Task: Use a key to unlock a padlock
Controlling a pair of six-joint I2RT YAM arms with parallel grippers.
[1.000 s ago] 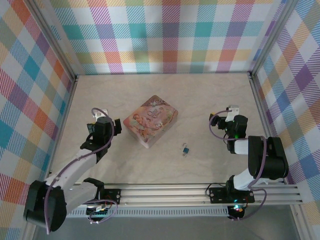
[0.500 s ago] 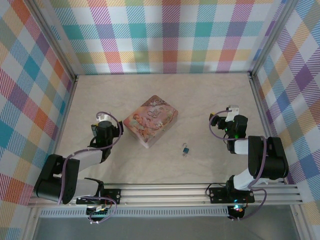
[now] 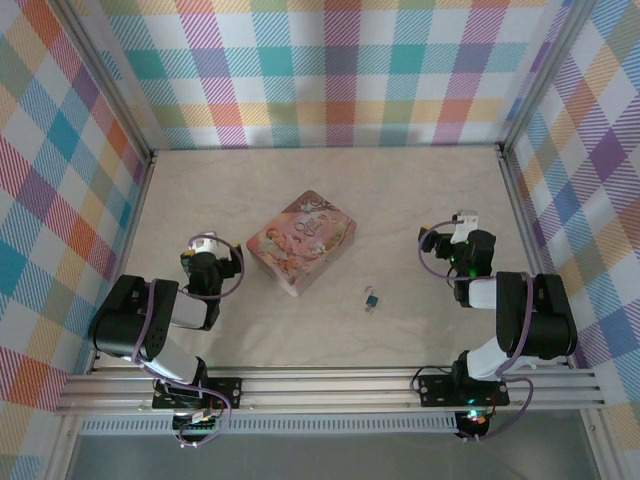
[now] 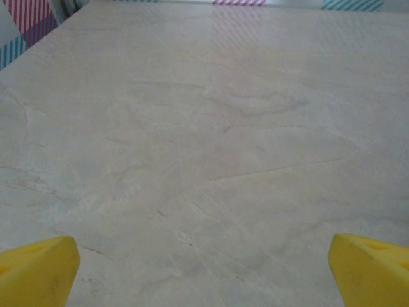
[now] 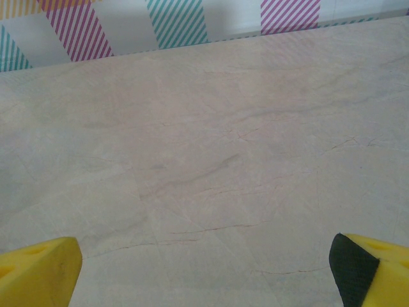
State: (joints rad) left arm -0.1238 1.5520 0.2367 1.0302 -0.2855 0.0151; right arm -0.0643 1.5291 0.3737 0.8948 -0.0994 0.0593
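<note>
Veining is running in faint grey lines across the pale, smooth, stone-patterned desk [image 3: 420, 190]. It is sitting inside an enclosure whose walls [image 3: 340, 70] are showing a pastel plaid of teal, orange, purple and yellow, with a ribbed aluminium rail [image 3: 340, 385] lying along the near edge. A pink tin [image 3: 302, 242], a rectangular box with rounded corners and an illustrated lid, is lying turned diagonally near the middle. The padlock [image 3: 371, 298] is resting on the desk to the near right of the tin, apart from it and between the two arms; it is showing as a tiny blue body with a thin silvery shackle, too small for finer detail. The left end effector [image 3: 204, 245] is sitting just left of the tin, its wedge-shaped yellow fingers [image 4: 38, 272] spreading wide over bare desk and gripping nothing. The right end effector [image 3: 462, 222] is hovering well right of the padlock, its yellow fingertips [image 5: 39, 268] likewise standing far apart, one wearing a dark pad, and holding nothing.
</note>
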